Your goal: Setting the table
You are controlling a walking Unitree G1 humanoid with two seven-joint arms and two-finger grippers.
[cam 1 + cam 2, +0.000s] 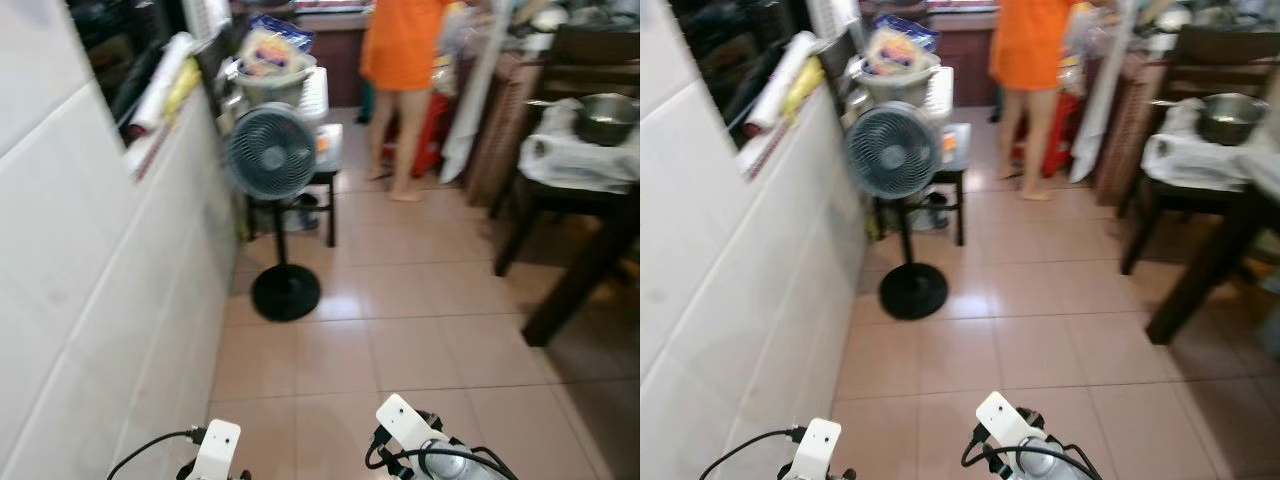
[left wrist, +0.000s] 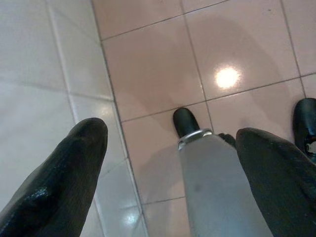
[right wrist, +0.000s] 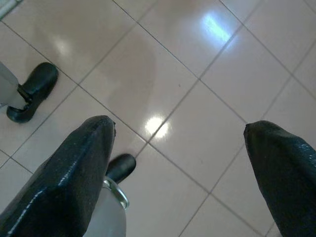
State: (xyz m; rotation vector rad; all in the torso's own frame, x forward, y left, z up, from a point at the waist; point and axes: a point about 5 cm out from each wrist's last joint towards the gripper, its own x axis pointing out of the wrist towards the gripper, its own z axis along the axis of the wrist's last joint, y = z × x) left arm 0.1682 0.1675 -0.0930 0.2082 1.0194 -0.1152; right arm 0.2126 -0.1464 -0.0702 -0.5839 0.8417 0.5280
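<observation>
A dark wooden chair (image 1: 560, 300) stands at the right, with a metal pot (image 1: 603, 118) on a white cloth (image 1: 575, 160) on its seat. Both arms hang low at the bottom of the head views. My left gripper (image 2: 173, 163) is open over the pink floor tiles beside the white tiled wall, with nothing between its fingers. My right gripper (image 3: 180, 158) is open too, empty, above bare floor tiles. The robot's own grey leg and black foot (image 2: 185, 121) show between the left fingers.
A standing fan (image 1: 272, 152) on a round black base (image 1: 286, 293) stands by the white tiled wall (image 1: 110, 300) on the left. Behind it is a small black stool with a bin of packets (image 1: 270, 60). A person in an orange dress (image 1: 400, 45) stands at the back.
</observation>
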